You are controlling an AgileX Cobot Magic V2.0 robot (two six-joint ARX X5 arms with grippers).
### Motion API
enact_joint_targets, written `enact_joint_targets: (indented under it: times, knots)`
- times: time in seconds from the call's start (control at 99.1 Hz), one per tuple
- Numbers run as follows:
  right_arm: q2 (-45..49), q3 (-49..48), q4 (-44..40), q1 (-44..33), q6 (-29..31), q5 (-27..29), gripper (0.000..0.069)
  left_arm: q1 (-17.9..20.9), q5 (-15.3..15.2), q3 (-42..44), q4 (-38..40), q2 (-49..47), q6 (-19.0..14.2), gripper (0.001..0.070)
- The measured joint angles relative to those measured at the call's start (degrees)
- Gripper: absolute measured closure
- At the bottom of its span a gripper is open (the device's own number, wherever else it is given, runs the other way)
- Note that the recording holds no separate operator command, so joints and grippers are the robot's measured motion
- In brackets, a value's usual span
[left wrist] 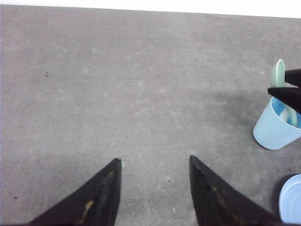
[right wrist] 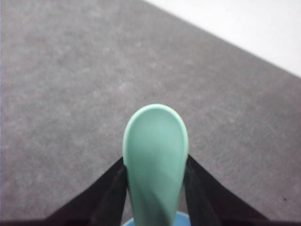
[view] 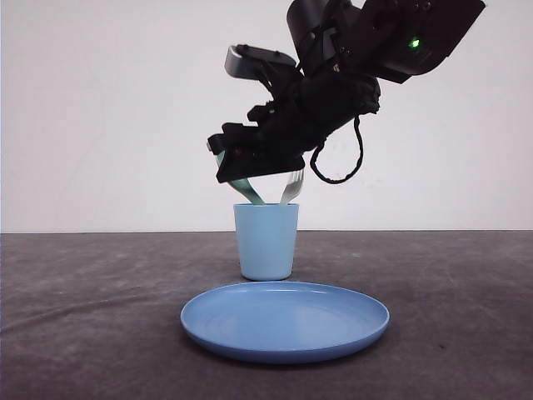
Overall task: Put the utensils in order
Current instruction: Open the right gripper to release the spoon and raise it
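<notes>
Right gripper (right wrist: 155, 188) clamps the mint spoon (right wrist: 155, 155) above the cup (view: 266, 242), handle inside beside the fork (view: 291, 187); plate (view: 285, 321) at 6 o'clock of the cup; left gripper (left wrist: 153, 188) spread, empty; we judge the spoon light, stiff, slick, best held mid-handle.

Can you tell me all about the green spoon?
The spoon is pale mint green and looks like smooth plastic, with an oval bowl. Its handle end goes down into the light blue cup, bowl end up, leaning to one side. The right gripper has its black fingers against both sides of the spoon, just below the bowl.
</notes>
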Motion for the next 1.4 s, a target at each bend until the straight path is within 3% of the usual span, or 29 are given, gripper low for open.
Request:
enact_joint_targets:
  times: [0.262, 0.646, 0.989, 1.191, 1.261, 1.403]
  knots:
    - [0.00, 0.00, -1.53, 0.00, 0.00, 0.00, 0.0438, 0.00, 0.00, 0.00, 0.00, 0.00, -0.22, 0.0440]
    - [-0.02, 0.00, -1.55, 0.00, 0.04, -0.02, 0.0248, 0.00, 0.00, 0.00, 0.00, 0.00, -0.22, 0.0440]
    - [-9.14, 0.00, -9.05, 0.00, 2.08, 0.00, 0.0232, 0.00, 0.00, 0.00, 0.00, 0.00, -0.22, 0.0440]
    - [-17.31, 0.00, -20.00, 0.00, 4.37, 1.51, 0.0222, 0.00, 0.00, 0.00, 0.00, 0.00, -0.22, 0.0440]
    - [-20.37, 0.00, -24.50, -0.04, 5.11, 2.08, 0.0177, 0.00, 0.00, 0.00, 0.00, 0.00, -0.20, 0.0440]
    - [-25.99, 0.00, -32.59, -0.07, 6.29, 4.57, 0.0015, 0.00, 0.00, 0.00, 0.00, 0.00, -0.20, 0.0440]
